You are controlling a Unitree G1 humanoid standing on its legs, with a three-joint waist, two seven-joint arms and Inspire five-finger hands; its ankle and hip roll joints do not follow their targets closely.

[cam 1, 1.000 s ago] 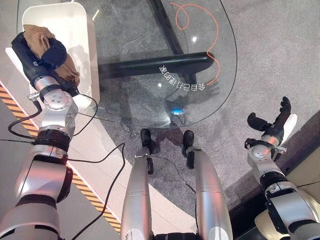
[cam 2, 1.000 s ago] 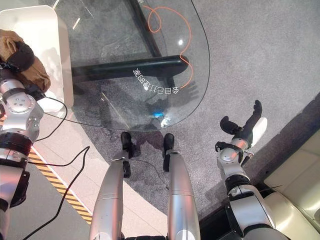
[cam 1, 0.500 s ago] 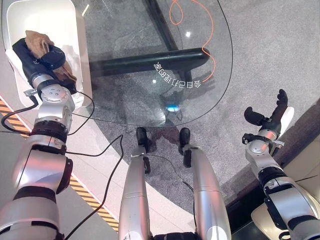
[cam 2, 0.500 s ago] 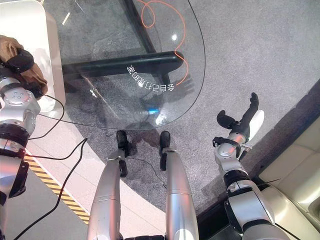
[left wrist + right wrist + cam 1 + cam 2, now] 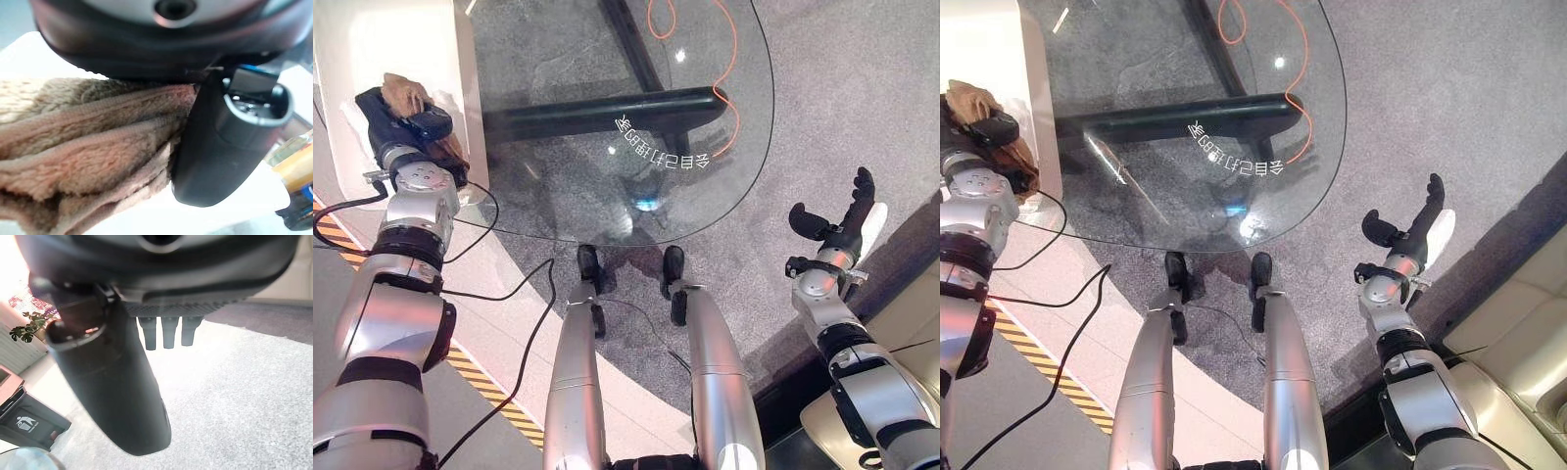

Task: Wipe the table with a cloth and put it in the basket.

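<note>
My left hand (image 5: 399, 116) grips the cloth (image 5: 83, 142) over the basket (image 5: 372, 49), right hand (image 5: 832, 230) open; cloth could snag on the thumb w/ release imo.

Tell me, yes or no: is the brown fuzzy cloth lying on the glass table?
No, the left hand holds the brown fuzzy cloth over the white basket, off the glass table.

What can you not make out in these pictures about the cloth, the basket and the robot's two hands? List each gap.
1. Left hand: in the eye views its fingers are hidden under the brown cloth.
2. White basket: far end cut off by the eye views' top edge; glare washes out its inside.
3. Whether the cloth touches the basket floor: hidden by the hand.
4. Right hand: nothing hidden; fingers straight over the carpet.
</note>
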